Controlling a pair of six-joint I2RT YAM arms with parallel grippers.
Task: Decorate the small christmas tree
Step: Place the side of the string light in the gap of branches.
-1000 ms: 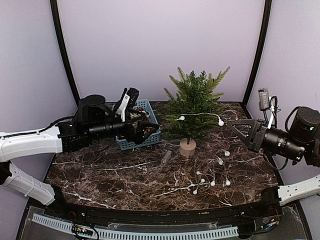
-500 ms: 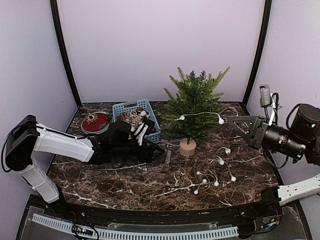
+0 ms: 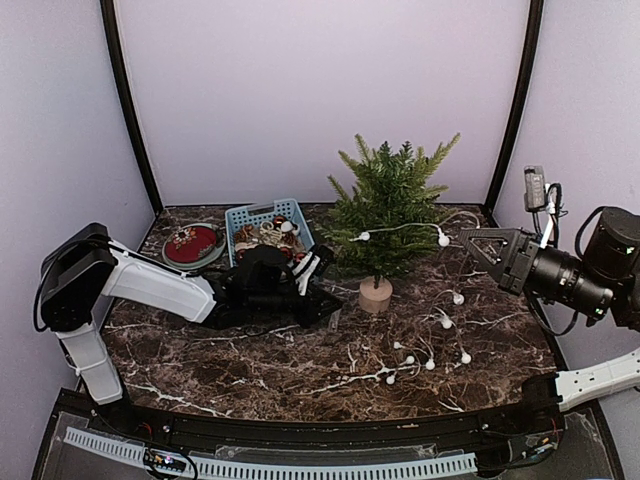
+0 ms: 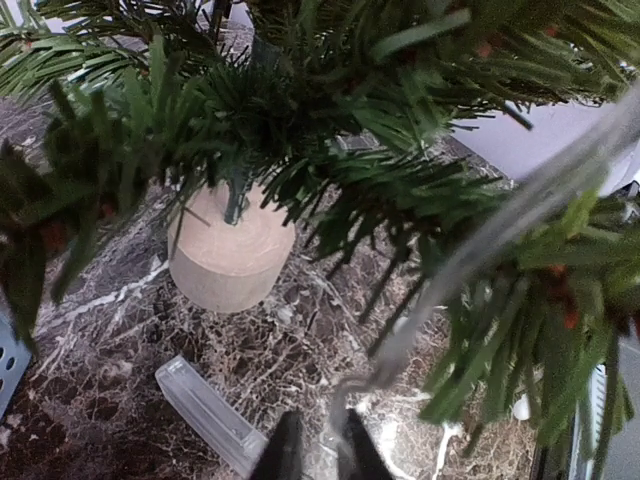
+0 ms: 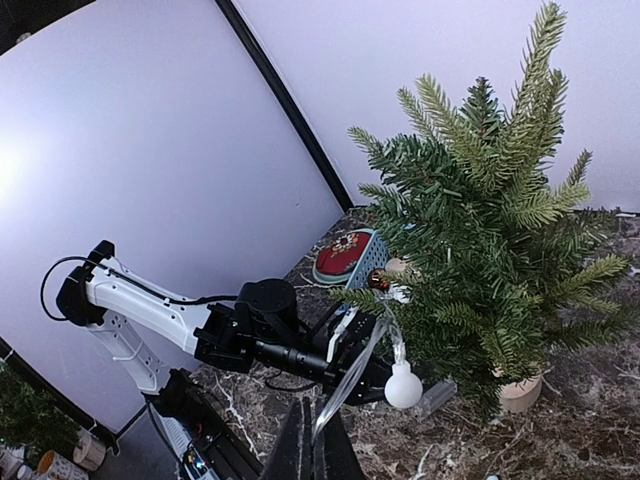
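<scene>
Nearest me, the left gripper point(image 4: 318, 452) has its fingers almost together on a thin clear strand point(image 4: 500, 226), the right gripper point(image 5: 313, 445) at the right is pinched onto the light string point(image 5: 403, 385), and farther back, mid-table, the small christmas tree point(image 3: 390, 215) looks light, springy and easily tipped, so it is best steadied by its wooden base point(image 3: 376, 295).

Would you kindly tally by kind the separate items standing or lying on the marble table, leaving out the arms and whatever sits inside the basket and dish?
small christmas tree: 1
blue basket: 1
red dish: 1
string of white bulb lights: 1
clear plastic piece: 1
Total: 5
</scene>
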